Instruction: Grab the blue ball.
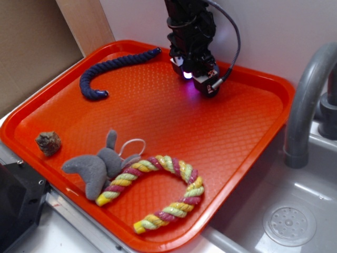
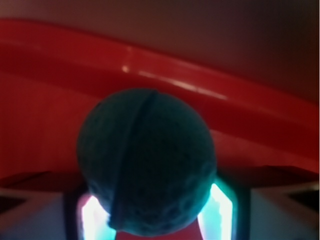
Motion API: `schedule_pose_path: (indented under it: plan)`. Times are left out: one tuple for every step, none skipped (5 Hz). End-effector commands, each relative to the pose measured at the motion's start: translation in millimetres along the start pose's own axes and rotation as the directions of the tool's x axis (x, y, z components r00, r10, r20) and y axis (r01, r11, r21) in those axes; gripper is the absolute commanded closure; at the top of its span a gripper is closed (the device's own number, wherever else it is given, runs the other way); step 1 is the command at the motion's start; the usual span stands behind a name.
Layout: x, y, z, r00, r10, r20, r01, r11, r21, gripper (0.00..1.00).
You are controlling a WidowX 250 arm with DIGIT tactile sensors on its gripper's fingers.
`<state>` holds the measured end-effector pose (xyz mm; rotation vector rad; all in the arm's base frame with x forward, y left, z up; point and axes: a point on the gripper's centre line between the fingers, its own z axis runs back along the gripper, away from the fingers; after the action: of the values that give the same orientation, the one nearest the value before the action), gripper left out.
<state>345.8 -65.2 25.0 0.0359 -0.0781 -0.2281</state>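
Gripper [image 1: 202, 79] low over the far side of the orange tray [image 1: 231, 137], near the back rim. Wrist view: blue ball [image 2: 146, 162] fills the frame, dark and dimpled, with a seam running across it. It sits between the two fingers [image 2: 92, 217], which press against its lower sides, so the pincer is clamped on the ball. In the outside view the ball is hidden behind the gripper.

Elsewhere on the tray: navy rope [image 1: 113, 68] at the far left, brown lump [image 1: 48, 142] by the left rim, grey plush toy [image 1: 97, 168] touching the striped rope [image 1: 163, 192] at the near edge. Grey faucet [image 1: 308, 100] and sink [image 1: 289, 211] to the right.
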Motion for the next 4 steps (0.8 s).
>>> schedule_pose_path:
  plan:
    - [-50.6,46.1,104.0,0.985,0.134,-0.107,-0.133,0.991,0.016,1.0]
    - [-104.2,65.0,156.9,0.969,0.216,-0.119,-0.218,0.976,-0.002,1.0]
    - [-160.6,76.8,206.6,0.887,0.453,-0.091,-0.451,0.891,0.042,1.0]
    - [-212.3,56.5,212.5,0.83,0.558,0.021,-0.552,0.825,-0.122,1.0]
